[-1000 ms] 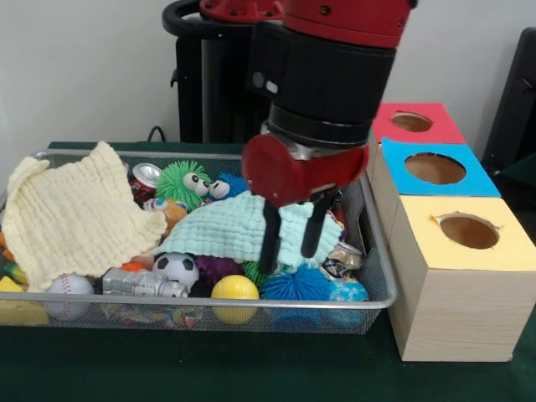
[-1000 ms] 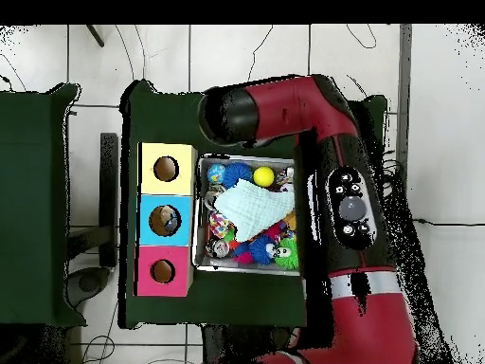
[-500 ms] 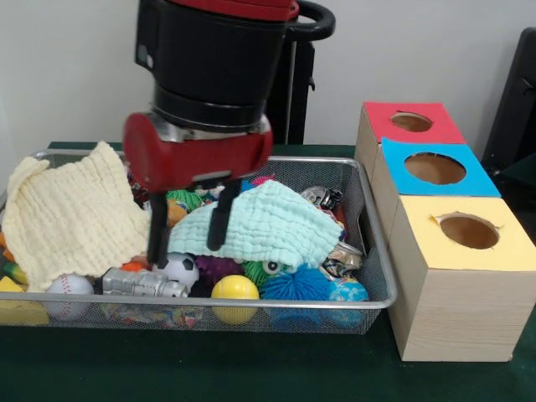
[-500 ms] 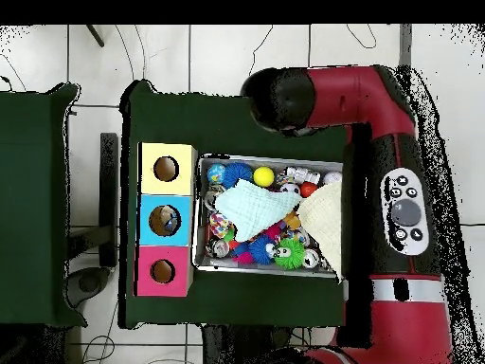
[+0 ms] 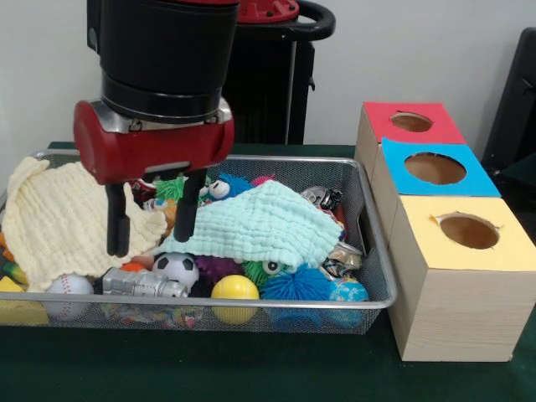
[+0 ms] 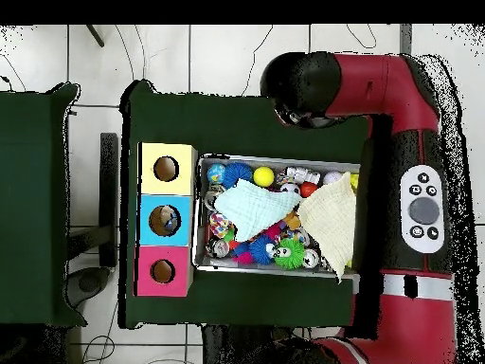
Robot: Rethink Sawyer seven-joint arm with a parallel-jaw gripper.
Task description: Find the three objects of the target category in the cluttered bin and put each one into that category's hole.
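My gripper [image 5: 151, 243] hangs open and empty over the left half of the wire bin [image 5: 378, 251]. Its black fingers [image 5: 117, 226] stand in front of the yellow cloth [image 5: 54, 222], just above a soccer ball [image 5: 176, 268] and a silver toy [image 5: 141, 283]. A mint cloth [image 5: 264, 222] covers the middle of the bin. Along the front lie a baseball [image 5: 69, 287], a yellow ball [image 5: 234, 289], a blue spiky ball [image 5: 297, 285] and a blue globe ball [image 5: 347, 291]. In the overhead view the arm [image 6: 317, 85] hides the gripper; the mint cloth [image 6: 244, 209] and yellow cloth [image 6: 330, 220] show.
Three wooden boxes with holes stand right of the bin: red [image 5: 410, 124] farthest, blue [image 5: 435, 167] in the middle, yellow [image 5: 469, 230] nearest. A green fuzzy toy with eyes [image 5: 174, 188] and a crushed can [image 5: 322, 197] lie at the bin's back.
The gripper has swept left in the front view, from over the mint cloth to the yellow cloth's edge, staying open. The mint cloth has not moved.
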